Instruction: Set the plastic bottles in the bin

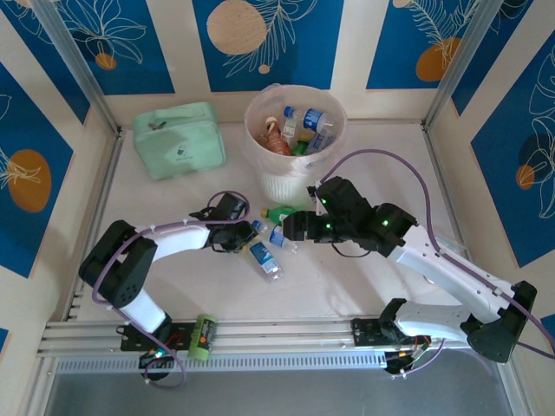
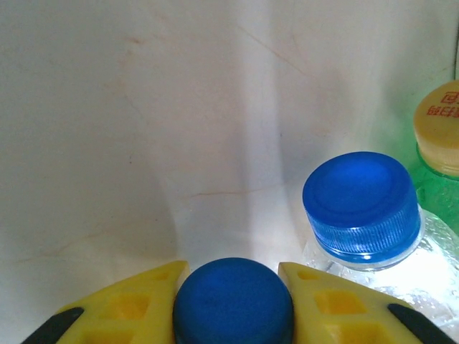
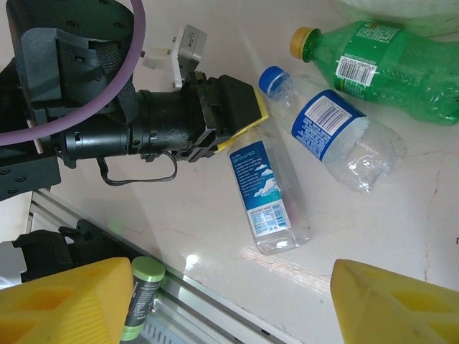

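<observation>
My left fingers (image 2: 136, 304) pinch the blue cap (image 2: 233, 301) of a clear bottle (image 3: 267, 197) lying on the tabletop (image 3: 401, 236). My right fingers (image 3: 64, 301) hang wide open, empty. The bin (image 1: 260, 169) waits at 12 o'clock. Such a small grip may slip when I lift.

**Overhead view.** Bright, even light from above. The white marble-look table top (image 1: 347, 277) reads close to overexposed. Shadows are soft and short.

**Left wrist view.** Very close range.
- The dark blue round plastic cap (image 2: 233, 301) at the bottom edge is out of focus, as are the yellow plastic fingers (image 2: 136, 308) flanking it.
- The clear plastic bottle with a blue ribbed cap (image 2: 362, 197) shows blown-out white glare on its shoulder.
- A green cast tints the surface beside the green plastic bottle with a yellow cap (image 2: 439, 125).
- A pale upright band of light crosses the table.

**Right wrist view.** Sharp at mid-frame, with the labels partly legible. A small specular highlight sits on the glossy surface. The near yellow finger blocks (image 3: 64, 304) in the bottom corners are blurred.
</observation>
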`<action>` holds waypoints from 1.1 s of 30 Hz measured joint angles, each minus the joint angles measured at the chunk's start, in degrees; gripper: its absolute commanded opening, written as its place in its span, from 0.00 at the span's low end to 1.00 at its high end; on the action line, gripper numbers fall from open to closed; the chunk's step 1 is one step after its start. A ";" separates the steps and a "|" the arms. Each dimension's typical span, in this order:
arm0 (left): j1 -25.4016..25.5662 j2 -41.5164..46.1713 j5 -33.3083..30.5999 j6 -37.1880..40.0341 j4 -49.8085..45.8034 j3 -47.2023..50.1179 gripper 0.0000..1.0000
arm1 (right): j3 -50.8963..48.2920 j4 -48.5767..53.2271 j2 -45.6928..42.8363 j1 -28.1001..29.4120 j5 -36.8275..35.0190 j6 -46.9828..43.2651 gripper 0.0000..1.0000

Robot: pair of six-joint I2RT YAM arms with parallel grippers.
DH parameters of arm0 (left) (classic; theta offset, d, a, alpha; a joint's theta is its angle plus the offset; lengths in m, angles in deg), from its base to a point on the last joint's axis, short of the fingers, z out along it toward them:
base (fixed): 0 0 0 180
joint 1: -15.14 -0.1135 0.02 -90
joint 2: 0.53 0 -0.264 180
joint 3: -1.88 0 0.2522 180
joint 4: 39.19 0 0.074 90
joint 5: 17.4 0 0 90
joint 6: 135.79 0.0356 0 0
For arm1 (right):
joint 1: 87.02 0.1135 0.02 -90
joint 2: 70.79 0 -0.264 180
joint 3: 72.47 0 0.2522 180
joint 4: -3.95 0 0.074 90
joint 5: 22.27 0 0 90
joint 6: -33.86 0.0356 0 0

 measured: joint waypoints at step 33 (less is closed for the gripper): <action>-10.21 33.68 3.39 9.84 -16.20 -26.51 0.13 | 7.80 0.24 -2.97 -1.01 1.70 -2.91 0.71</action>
